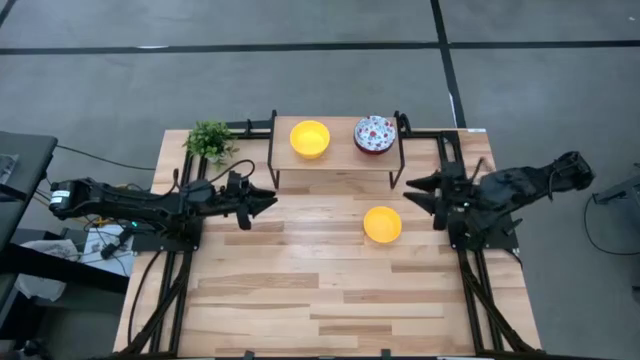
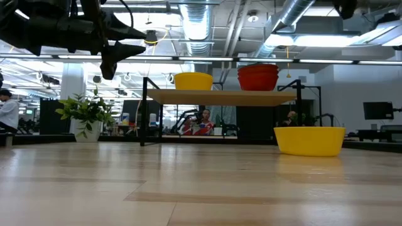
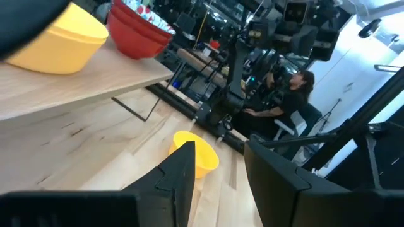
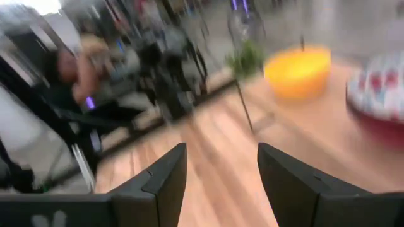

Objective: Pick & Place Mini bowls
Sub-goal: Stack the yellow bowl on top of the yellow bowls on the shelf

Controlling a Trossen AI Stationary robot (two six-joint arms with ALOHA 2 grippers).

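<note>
Mini bowls: one yellow [image 1: 310, 138] and one floral stack [image 1: 375, 134] sit on the raised shelf [image 1: 335, 163] at the far side of the table [image 1: 330, 290], likely the drop spot. A third yellow bowl [image 1: 382, 224] lies loose on the table, just left of the right gripper [image 1: 412, 191], whose fingers are released, empty. Left gripper [image 1: 270, 200] hovers well apart, fingers parted, holding nothing.

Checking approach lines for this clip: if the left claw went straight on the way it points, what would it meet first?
Probably nothing on the table: the left claw hangs high, aimed right past the shelf; the right claw faces it.
</note>
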